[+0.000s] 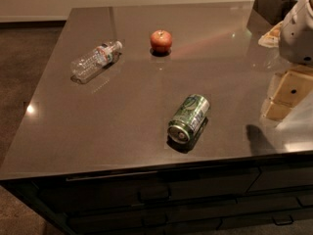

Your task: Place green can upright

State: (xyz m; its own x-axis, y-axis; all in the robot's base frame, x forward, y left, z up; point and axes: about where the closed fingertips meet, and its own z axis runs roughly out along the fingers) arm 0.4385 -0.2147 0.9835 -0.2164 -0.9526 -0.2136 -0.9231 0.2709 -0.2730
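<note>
Drawer fronts (156,195) with dark handles sit lowest in the camera view, just under the front edge of the tabletop (98,126). On its side near that front edge, a little right of centre, lies the green can (189,117). 1 silver end faces the camera and its length runs away toward the back right. Bare surface lies all around the can, widest to its left and behind it.

At the right border the hand (283,99) hangs well above the tabletop, tan and blocky under a white arm segment (299,31). It is well apart from the can and touches none of the things. It is fully open.

Farther back, an apple (161,40) stands near the middle. A clear plastic bottle (95,60) lies on its side close to the left edge. Both are well apart from the can. A dark box (266,6) occupies the back right corner. Carpet (22,58) shows beyond the left edge.
</note>
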